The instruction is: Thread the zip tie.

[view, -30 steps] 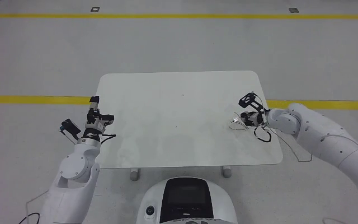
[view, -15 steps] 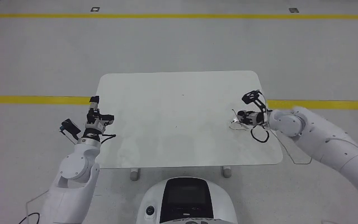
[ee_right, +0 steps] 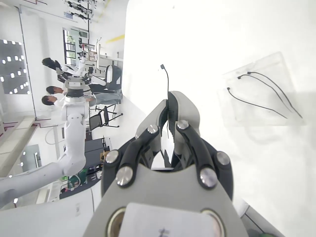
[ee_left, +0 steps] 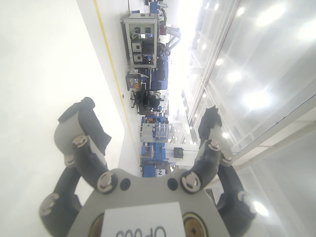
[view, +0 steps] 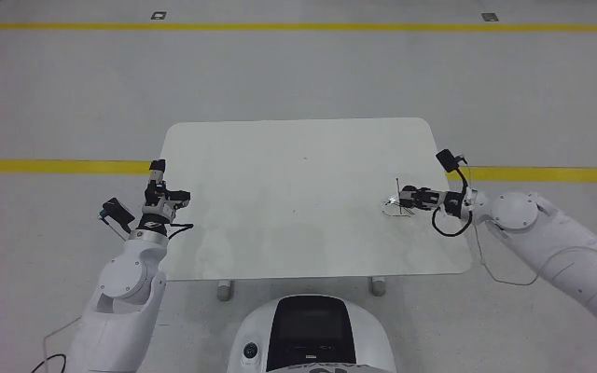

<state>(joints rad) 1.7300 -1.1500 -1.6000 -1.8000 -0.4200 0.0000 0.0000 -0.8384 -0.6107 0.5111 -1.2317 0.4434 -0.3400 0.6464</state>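
1. The right claw [ee_right: 168, 102] is clamped shut on a zip tie [ee_right: 167, 80]. It grips low on the strap, and the head end stands free above the fingertips.
2. The tie is held well above the table [view: 280, 186], near its right edge, just beside a clear tray [ee_right: 276, 62] holding three spare ties [ee_right: 248, 72].
3. The left claw [ee_left: 148, 117] is spread open and holds nothing. It sits at the table's left edge, well apart from the tie.
4. Judged step: the tie is picked up but threading has not begun.
5. The next move likely calls for the left claw to take the head, then for the tail to be lined up finely with the slot.
6. The bare table centre offers room to meet. The right edge and tray are close.
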